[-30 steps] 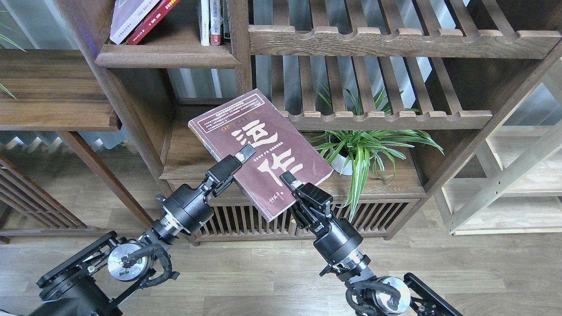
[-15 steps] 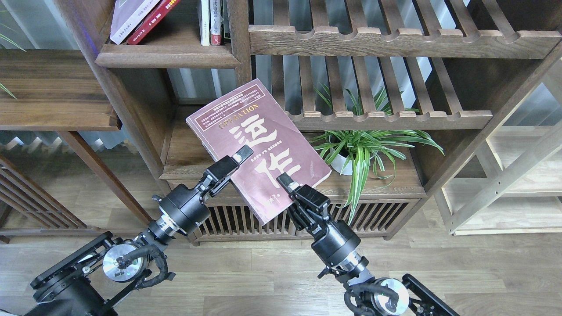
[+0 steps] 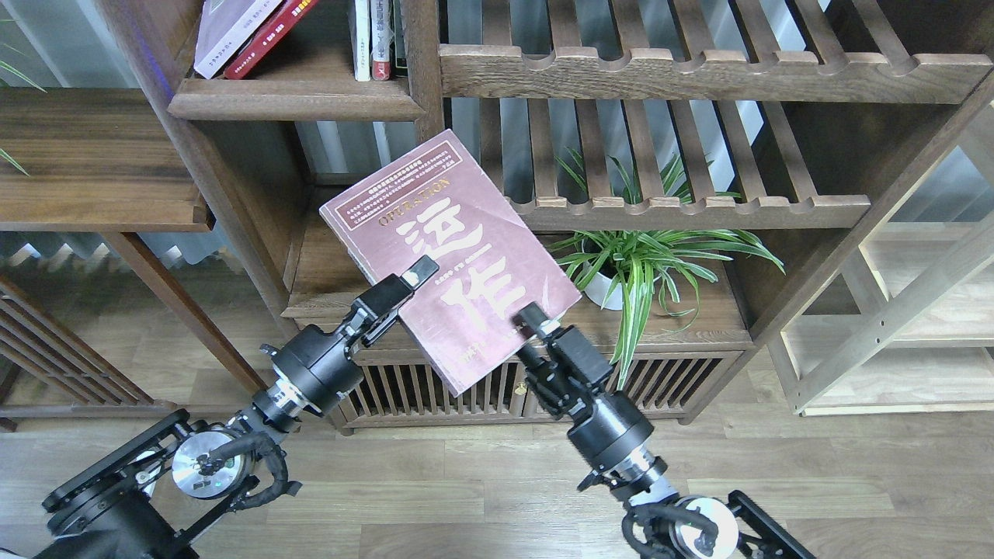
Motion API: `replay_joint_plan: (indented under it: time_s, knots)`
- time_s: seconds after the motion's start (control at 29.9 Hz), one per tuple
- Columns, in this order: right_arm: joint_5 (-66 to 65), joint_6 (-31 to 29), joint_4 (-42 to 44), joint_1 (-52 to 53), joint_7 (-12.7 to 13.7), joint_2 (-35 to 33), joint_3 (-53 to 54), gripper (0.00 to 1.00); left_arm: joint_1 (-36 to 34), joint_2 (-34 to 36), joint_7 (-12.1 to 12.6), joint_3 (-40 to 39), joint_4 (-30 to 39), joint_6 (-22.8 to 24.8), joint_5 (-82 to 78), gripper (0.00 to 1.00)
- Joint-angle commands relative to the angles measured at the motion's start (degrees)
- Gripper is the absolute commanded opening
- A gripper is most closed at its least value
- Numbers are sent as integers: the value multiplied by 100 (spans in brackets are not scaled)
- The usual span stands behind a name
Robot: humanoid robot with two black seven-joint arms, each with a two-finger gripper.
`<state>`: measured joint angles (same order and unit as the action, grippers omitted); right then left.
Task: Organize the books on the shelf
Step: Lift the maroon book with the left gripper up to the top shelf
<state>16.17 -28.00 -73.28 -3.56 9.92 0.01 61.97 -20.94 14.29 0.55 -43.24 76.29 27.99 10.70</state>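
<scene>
Tilted, the mauve book (image 3: 435, 248) is held at one edge. Left gripper (image 3: 411, 278) fingers pinch it; the right gripper (image 3: 530, 320) fingers are open.

A mauve paperback book (image 3: 446, 256) with large white Chinese characters and a gold word on its cover is held tilted in the air, cover up, in front of a dark walnut wooden bookcase (image 3: 699, 74). On the bookcase's upper left shelf, a pale lavender book (image 3: 225, 31) and a red book (image 3: 268, 35) lean together to the right.
</scene>
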Motion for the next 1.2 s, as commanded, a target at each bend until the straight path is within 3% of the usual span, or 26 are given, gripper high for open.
replay_joint_plan:
  time_s: [0.0,0.23,0.5,0.67,0.8,0.9,1.14,1.17]
  knots:
    - [18,0,261,13,-25,-1,516,91,-15,266,7,-35,201,1,-76,2]
    - [26,0,770,48,-43,-1,1238,93,28,1320,7,-684,1290,1,-1024,1]
    - [-35,0,1694,31,-52,-1,1361,95,98,2148,60,-1940,1810,1,-1851,0]
    - [-70,0,1721,-31,-43,-1,1361,95,178,2139,138,-3171,1802,1,-2466,0]
    - [-114,0,1721,-31,-34,-1,1326,95,125,2052,480,-3787,1810,1,-2563,0]
    - [-149,0,1712,-40,-34,-1,1265,95,108,2051,648,-4033,1810,1,-2765,0]
    - [-281,0,1712,-14,-8,-1,1141,95,-76,1894,648,-4289,1819,1,-3258,0]
    - [-316,0,1712,-5,-8,-1,1141,95,-94,1806,640,-4298,1819,-178,-3267,0]
